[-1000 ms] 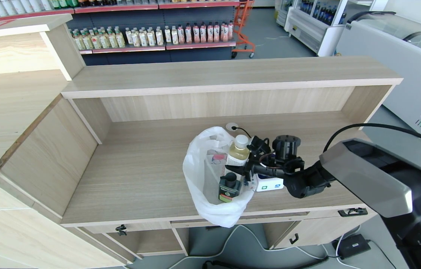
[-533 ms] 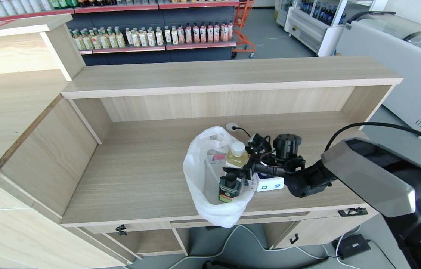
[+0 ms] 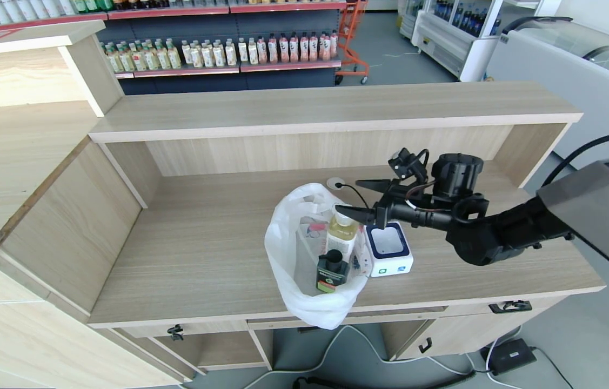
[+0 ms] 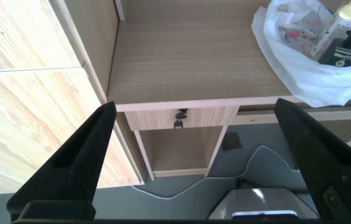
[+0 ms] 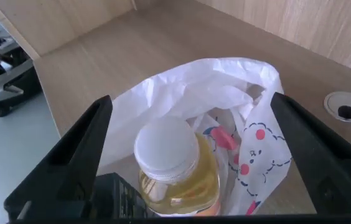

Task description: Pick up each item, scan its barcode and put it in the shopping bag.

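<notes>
Fingers (image 3: 359, 214) spread: right gripper (image 3: 347, 195), left gripper (image 4: 194, 106); shopping bag (image 3: 282, 243) on wooden counter (image 3: 201, 243); shelves (image 3: 218, 54) behind.

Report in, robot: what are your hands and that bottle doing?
Right gripper open above shopping bag. Left gripper open, empty. Bottle upright inside, scanner alongside. Nothing blocking.
</notes>
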Available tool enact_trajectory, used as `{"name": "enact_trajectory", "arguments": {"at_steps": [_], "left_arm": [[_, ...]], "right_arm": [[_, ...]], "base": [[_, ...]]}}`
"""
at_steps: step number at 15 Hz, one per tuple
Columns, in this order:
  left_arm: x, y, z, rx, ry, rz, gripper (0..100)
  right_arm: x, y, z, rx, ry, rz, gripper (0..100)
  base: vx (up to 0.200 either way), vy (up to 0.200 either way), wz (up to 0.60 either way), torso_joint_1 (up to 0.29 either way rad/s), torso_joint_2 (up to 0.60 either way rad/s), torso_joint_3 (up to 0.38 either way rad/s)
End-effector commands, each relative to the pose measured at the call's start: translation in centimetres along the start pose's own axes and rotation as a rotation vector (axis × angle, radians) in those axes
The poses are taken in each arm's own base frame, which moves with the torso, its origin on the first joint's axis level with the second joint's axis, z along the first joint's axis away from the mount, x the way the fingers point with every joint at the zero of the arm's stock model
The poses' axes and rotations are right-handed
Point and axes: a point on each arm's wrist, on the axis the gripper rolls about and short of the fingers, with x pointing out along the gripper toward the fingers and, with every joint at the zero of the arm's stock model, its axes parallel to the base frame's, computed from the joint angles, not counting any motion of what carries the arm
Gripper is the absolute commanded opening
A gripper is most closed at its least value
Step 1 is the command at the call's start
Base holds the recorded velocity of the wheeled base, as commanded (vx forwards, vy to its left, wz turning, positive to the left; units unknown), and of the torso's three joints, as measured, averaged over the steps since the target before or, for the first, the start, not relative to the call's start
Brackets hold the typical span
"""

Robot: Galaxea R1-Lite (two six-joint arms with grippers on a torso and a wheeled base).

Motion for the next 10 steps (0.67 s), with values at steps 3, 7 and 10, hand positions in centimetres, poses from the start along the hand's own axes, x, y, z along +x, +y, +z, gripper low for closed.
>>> {"name": "enact_trajectory", "arguments": {"at_steps": [3,7,10], "left_arm": [[0.0,0.0,0.0,0.0,0.0,-0.001,100],[0.0,0.0,0.0,0.0,0.0,-0.001,100],[0.0,0.0,0.0,0.0,0.0,-0.001,100]], "right_arm": [[-12.3,4.3,7.1,-0.092,0.011,-0.176,100],[-19.2,4.2,9.8,-0.163,0.136,-0.369,100],[-21.7,4.5,11.1,-0.19,0.14,-0.442,100]], "base": [[0.0,0.0,0.0,0.0,0.0,0.0],[0.0,0.0,0.0,0.0,0.0,0.0],[0.0,0.0,-0.6,-0.004,0.0,0.004]]}}
